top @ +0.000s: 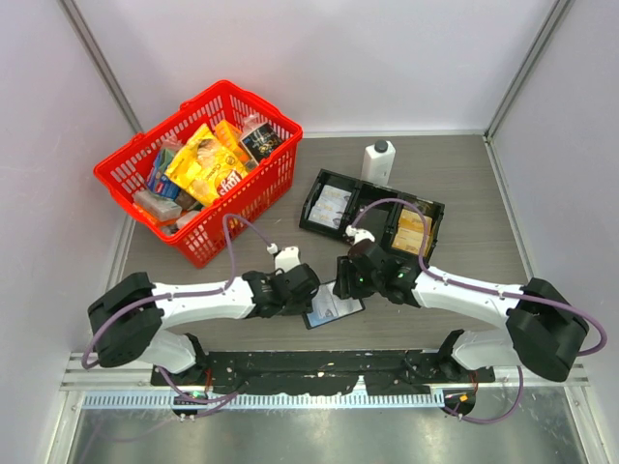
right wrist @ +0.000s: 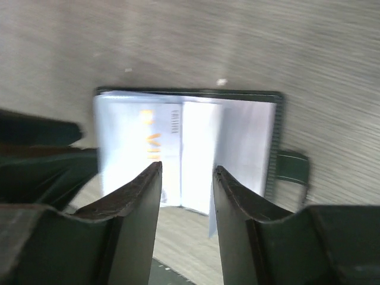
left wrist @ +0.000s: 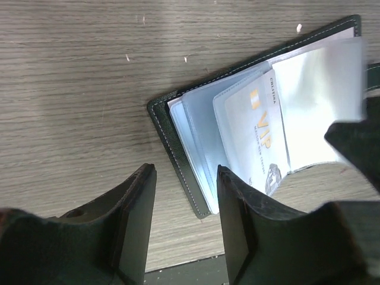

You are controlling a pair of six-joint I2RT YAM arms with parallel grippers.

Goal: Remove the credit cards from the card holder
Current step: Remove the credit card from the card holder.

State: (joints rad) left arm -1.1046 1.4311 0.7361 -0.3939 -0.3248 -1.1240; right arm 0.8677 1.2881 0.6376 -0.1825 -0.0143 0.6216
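While the small black leather bifold card holder lies open by the grey wooden table's near edge, a pale blue gold-lettered credit card sits sleeved inside; left gripper and right gripper hover, jaws apart, empty; extraction looks unstarted; next, pin the holder and pinch that card's edge.

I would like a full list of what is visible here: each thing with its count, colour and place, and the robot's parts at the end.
card holder: one, black, lying open on the table between the pincers.
credit cards: more than three seen; one pale with gold letters in the holder, several pale and several yellow-orange in the tray.
tray: one, black, beyond the holder.
bottle: one, white, black cap, behind the tray.
basket: one, red, far left, holding packets.
table: one, grey-brown.
left pincer: black, open, over the holder's edge.
right pincer: black, open, above the holder.
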